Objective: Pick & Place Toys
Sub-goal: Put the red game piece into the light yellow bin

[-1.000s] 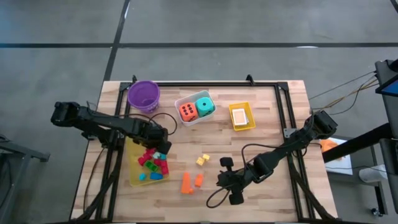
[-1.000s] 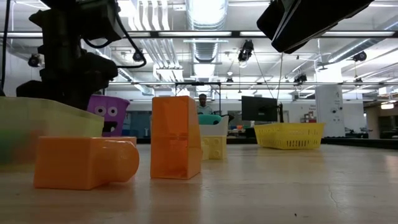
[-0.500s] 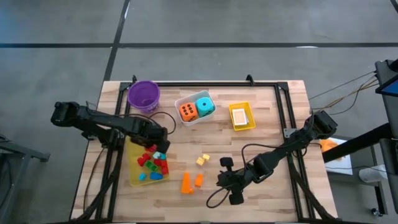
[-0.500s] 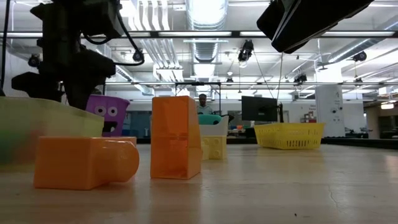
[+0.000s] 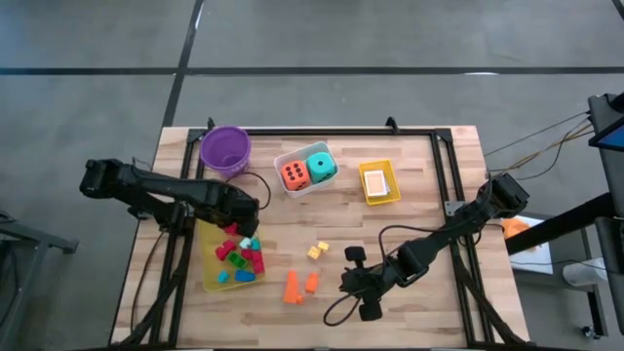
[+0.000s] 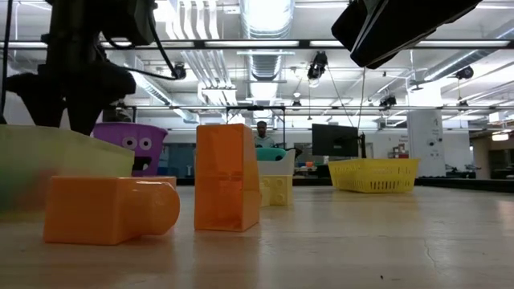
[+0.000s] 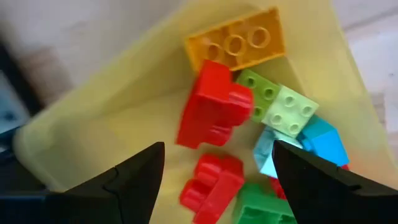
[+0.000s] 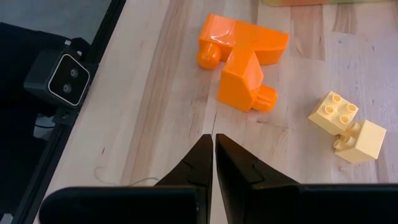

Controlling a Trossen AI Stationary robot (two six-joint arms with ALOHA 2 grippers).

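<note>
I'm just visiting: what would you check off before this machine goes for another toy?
1. Left end effector open and empty over the pale yellow plastic tray: ok.
2. Bright plastic blocks lie inside that tray: ok.
3. Two orange plastic blocks on the wooden table, apart from the tray: not ok.
4. Two pale yellow plastic blocks also loose: not ok.
5. Right end effector shut, empty, near the orange blocks: ok.

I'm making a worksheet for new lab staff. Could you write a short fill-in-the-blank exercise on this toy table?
1. The left gripper hangs with its jaws ____ over the yellow tray of blocks.
2. The white tray holds an orange die and a ____ die.
3. The two orange blocks lie on the ____.

Missing words: open; teal; table
</note>
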